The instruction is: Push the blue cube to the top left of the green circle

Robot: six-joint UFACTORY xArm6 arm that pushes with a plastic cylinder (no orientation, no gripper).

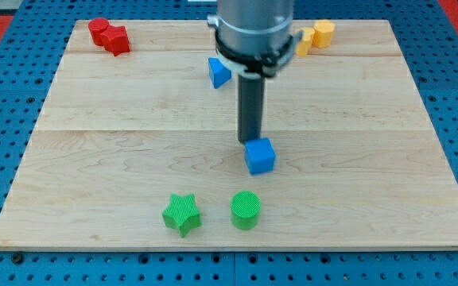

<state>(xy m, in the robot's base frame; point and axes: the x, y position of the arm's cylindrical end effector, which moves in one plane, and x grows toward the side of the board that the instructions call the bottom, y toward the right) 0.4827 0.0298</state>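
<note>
Green star [182,214] and green circle [246,210] sit nearest the view's bottom, side by side but apart, star on the view's left. Blue cube [260,155] is above the circle, slightly to the view's right of it, clearly apart from it, so it's at the circle's top right for now. My tip [250,141] is right at the cube's upper left corner, looks like touching it, rod coming straight down from the grey arm body [253,32]. No hand on this rig, just the rod, so nothing is held. Blue triangle-ish block [219,72] sits just on the view's left of the arm near the top. Two red blocks [108,35] touch each other at the top left corner of the wooden surface [94,143], shapes hard to tell. Yellow blocks [316,36] at the top right, partly hidden behind the arm.
</note>
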